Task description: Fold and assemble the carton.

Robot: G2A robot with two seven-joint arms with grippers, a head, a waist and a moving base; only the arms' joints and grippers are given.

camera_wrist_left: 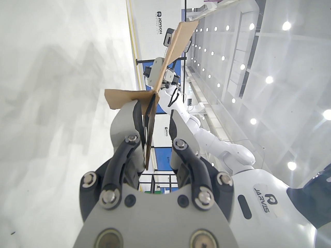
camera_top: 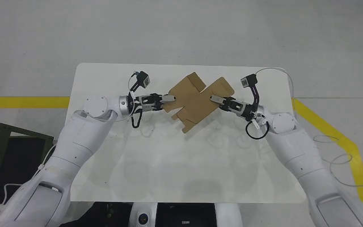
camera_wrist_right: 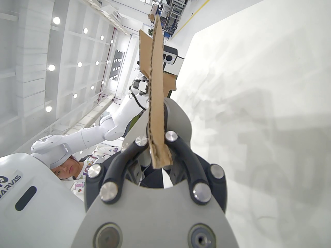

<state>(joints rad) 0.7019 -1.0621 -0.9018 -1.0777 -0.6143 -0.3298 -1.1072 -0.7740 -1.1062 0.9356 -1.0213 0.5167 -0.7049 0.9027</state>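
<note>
The brown carton (camera_top: 198,99), still flattened with its flaps spread, hangs above the far middle of the white table (camera_top: 170,170) between both arms. My right gripper (camera_top: 216,100) is shut on its right edge; the cardboard (camera_wrist_right: 156,78) runs edge-on between that gripper's (camera_wrist_right: 157,114) two fingers. My left gripper (camera_top: 169,101) sits at the left edge. There the carton (camera_wrist_left: 152,130) lies against one pad (camera_wrist_left: 137,119), with a gap to the other finger (camera_wrist_left: 177,130), so this gripper (camera_wrist_left: 155,112) is open around it. The other arm's gripper (camera_wrist_left: 157,74) shows behind the carton.
The table's near half (camera_top: 187,176) carries only shadows. Yellow floor tape (camera_top: 34,102) runs left of the table and also past its right side (camera_top: 323,122). A dark object (camera_top: 17,153) lies on the floor at the left.
</note>
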